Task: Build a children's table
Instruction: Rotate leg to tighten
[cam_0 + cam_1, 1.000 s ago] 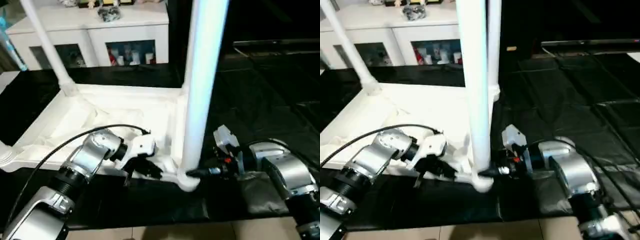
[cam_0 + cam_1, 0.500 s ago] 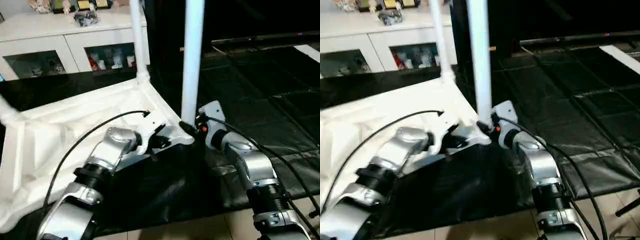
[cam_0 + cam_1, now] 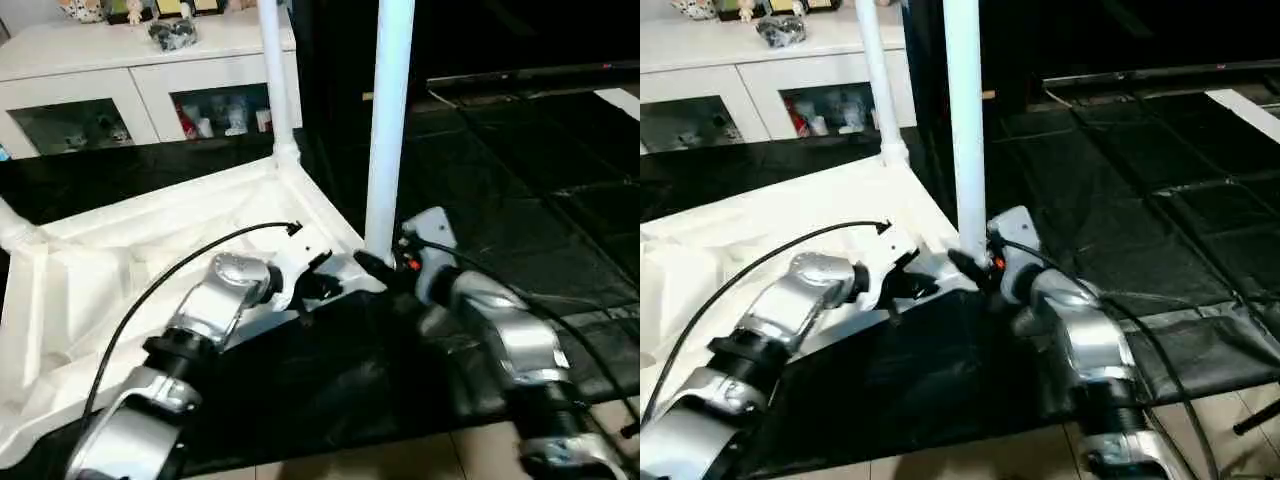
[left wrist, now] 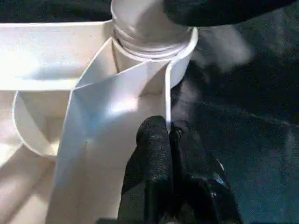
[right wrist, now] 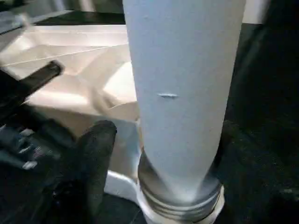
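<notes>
The children's table top (image 3: 120,270) lies upside down, ribbed underside up. One white leg (image 3: 386,130) stands upright in the near corner socket (image 4: 154,46), another leg (image 3: 272,80) stands in the far corner, and a third (image 3: 12,228) is at the left edge. My left gripper (image 4: 169,128) is shut on the thin rim wall beside the near socket, also seen from the head (image 3: 318,285). My right gripper (image 3: 372,265) is open at the base of the near leg (image 5: 180,93), with one finger (image 5: 96,154) standing off the tube on each side.
A white cabinet with glass doors (image 3: 150,80) stands behind the table. A black sheet covers the work table to the right. A black cable (image 3: 170,275) arcs over my left forearm. A strip of light floor (image 3: 400,462) runs along the front.
My right gripper's fingers have spread apart off the base of the near leg. The left gripper has kept its hold on the rim. The head view swung earlier.
</notes>
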